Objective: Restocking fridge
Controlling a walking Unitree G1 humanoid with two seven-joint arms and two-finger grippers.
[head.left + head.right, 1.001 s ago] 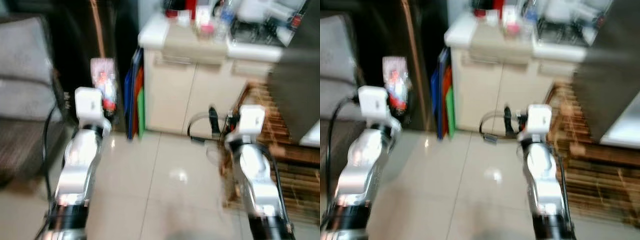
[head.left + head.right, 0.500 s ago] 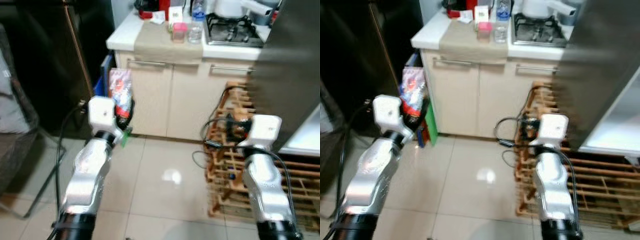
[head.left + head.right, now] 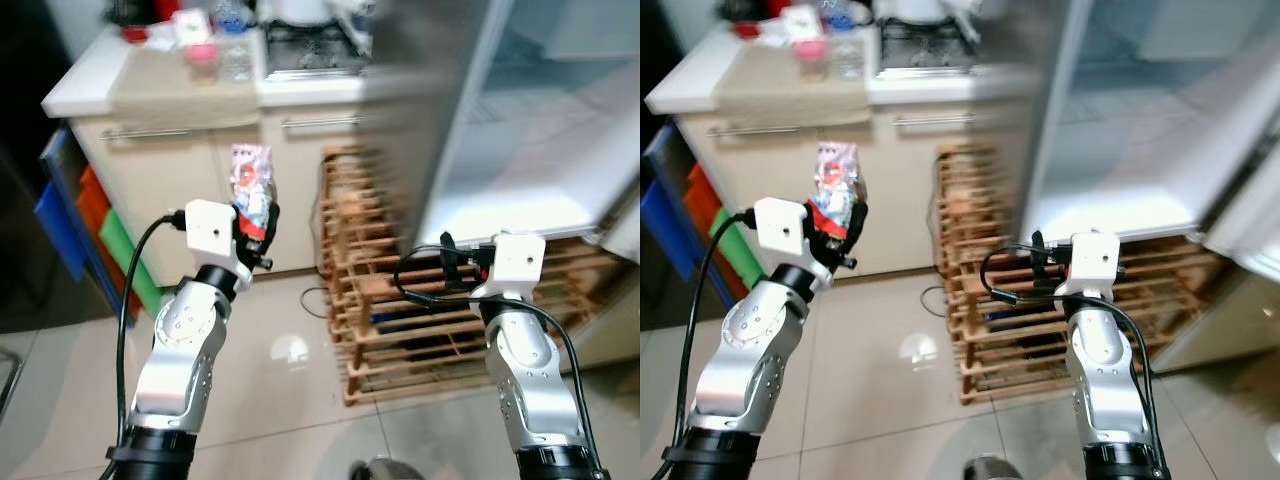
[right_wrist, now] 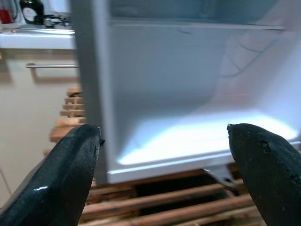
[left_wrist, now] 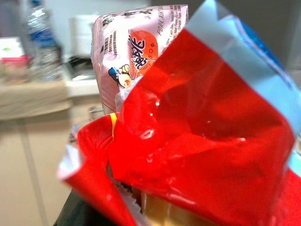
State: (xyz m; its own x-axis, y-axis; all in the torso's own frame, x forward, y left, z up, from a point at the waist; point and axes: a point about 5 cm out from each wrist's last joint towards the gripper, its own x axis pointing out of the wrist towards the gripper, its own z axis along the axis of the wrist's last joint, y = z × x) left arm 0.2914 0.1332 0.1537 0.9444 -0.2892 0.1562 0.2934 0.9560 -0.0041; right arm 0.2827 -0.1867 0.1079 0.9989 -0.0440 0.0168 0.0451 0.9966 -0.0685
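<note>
My left gripper is shut on a red and pink snack packet, held upright in front of the cream kitchen cabinet; the same snack packet shows red foil and a pink printed top in the left wrist view. To the right stands the open fridge, its white inner shelf bare in the right wrist view. My right gripper is open, its two black fingers wide apart, pointing at the fridge's lower edge.
A wooden slatted rack stands on the tiled floor under the fridge, with cables looping by my right wrist. The counter holds a bottle, small boxes and a gas hob. Blue, orange and green boards lean at left.
The camera has swung right: the dark furniture and cabinet slid left and the open fridge came into view. The left gripper still holds the packet; the right gripper now faces the fridge.
</note>
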